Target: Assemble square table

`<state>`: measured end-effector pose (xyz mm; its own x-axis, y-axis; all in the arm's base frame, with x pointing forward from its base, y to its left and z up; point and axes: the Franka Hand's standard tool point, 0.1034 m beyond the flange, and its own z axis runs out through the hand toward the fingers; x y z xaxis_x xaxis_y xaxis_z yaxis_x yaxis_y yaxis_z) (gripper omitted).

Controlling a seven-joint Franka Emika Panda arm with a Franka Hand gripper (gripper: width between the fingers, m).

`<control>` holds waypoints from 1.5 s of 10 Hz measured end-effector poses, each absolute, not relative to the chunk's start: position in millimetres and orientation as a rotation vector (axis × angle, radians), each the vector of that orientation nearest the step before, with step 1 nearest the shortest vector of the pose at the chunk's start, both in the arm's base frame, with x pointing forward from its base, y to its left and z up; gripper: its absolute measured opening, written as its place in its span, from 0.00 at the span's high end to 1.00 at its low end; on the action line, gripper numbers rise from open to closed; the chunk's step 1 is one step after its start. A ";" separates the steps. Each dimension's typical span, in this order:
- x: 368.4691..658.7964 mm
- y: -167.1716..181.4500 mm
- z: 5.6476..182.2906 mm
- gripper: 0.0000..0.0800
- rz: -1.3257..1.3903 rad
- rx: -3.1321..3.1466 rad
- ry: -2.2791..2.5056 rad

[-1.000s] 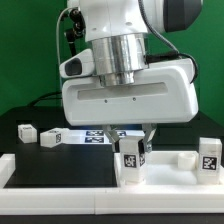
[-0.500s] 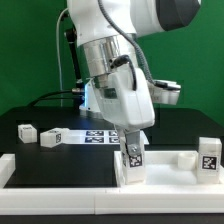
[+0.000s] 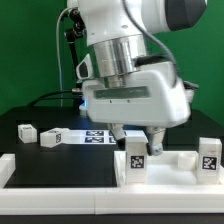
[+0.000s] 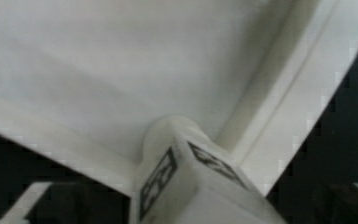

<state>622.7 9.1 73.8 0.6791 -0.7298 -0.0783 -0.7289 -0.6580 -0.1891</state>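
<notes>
The white square tabletop [image 3: 70,172] lies low across the front of the exterior view. Its flat face and raised rim [image 4: 274,90] fill the wrist view. A short white tagged leg [image 3: 135,160] stands upright on the tabletop, right of centre. My gripper [image 3: 138,138] comes down from above with a dark finger on each side of the leg's top and is open. The same leg [image 4: 190,185] shows close up in the wrist view. A second tagged leg [image 3: 208,156] stands at the exterior view's right, and a third [image 3: 25,132] lies at the far left.
The marker board [image 3: 80,137] lies on the black table behind the tabletop, left of my gripper. A low white part [image 3: 182,158] sits between the first leg and the right leg. The arm's large body hides the middle of the scene.
The wrist has turned about its vertical axis from frame to frame. The leg stays upright at almost the same spot, shifted slightly to the exterior view's right.
</notes>
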 end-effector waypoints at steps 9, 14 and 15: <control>623.6 8.3 74.2 0.54 -0.095 -2.975 0.315; 622.6 2.0 73.6 0.63 -0.027 -2.776 1.068; 618.7 5.7 72.2 0.63 0.058 -2.577 1.447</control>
